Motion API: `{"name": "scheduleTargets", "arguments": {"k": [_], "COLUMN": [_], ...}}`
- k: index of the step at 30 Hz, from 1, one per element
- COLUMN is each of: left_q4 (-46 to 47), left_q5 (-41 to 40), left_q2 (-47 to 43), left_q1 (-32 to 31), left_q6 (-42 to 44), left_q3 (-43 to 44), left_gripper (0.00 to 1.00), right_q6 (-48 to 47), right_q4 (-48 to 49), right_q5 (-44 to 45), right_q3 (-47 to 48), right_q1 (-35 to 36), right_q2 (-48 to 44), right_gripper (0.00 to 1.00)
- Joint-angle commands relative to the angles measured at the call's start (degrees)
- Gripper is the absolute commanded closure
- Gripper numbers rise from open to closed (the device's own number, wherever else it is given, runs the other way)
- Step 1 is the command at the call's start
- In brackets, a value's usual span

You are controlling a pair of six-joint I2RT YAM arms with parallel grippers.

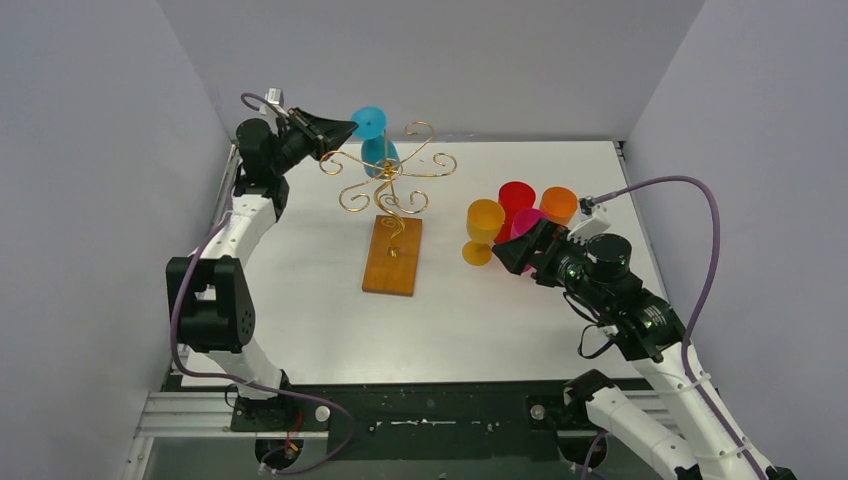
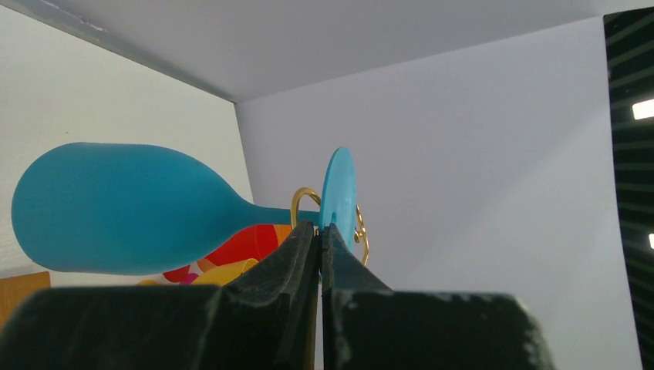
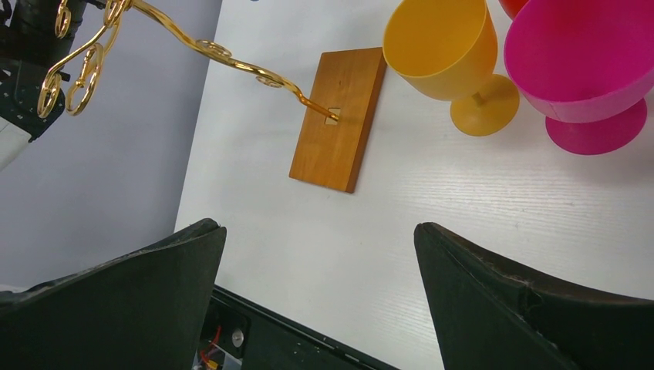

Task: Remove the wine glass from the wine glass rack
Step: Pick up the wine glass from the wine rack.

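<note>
Wine glass [image 1: 378,150] hung foot-up on the wine glass rack [image 1: 392,255] toward the far left corner of the surface [image 1: 300,250], its long axis near upright. Left pincer [image 1: 350,127], the nearer, appeared clenched on the foot's rim. Right pincer [image 3: 318,227] gaped released, well apart.

Robot lab test cell: plain pale grey panel walls [image 1: 500,60] stand behind the left gripper [image 1: 352,127], with a white tabletop [image 1: 470,320] below it.

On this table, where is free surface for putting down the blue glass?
Free: the wide strip between the wooden base and the left arm, and the table in front of the base. The gap between base and yellow glass is narrower. Crowded: far right, coloured glasses by the right gripper.
</note>
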Motion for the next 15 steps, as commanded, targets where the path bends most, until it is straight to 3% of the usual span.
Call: {"name": "scheduleTargets", "arguments": {"k": [1,9,15], "left_q4": [11.59,15.08,9.24], "left_q5": [-1.72,-4.12,-4.68], "left_q2": [-3.29,-4.04,-4.81], "left_q1": [0.41,0.77,0.61], "left_q6": [-9.8,-14.72,-10.38], "left_q3": [-1.85,-2.42,-0.88], "left_gripper": [1.0,1.0,1.0], "right_q6": [1.07,1.43,1.48], "right_q4": [0.67,0.23,0.05], "right_q5": [1.14,1.44,1.83], "right_q3": [1.44,1.04,1.0], "right_q1": [0.06,0.04,0.05], "right_q2": [-0.93,-1.53,-1.72], "right_gripper": [0.0,0.0,0.0]}}
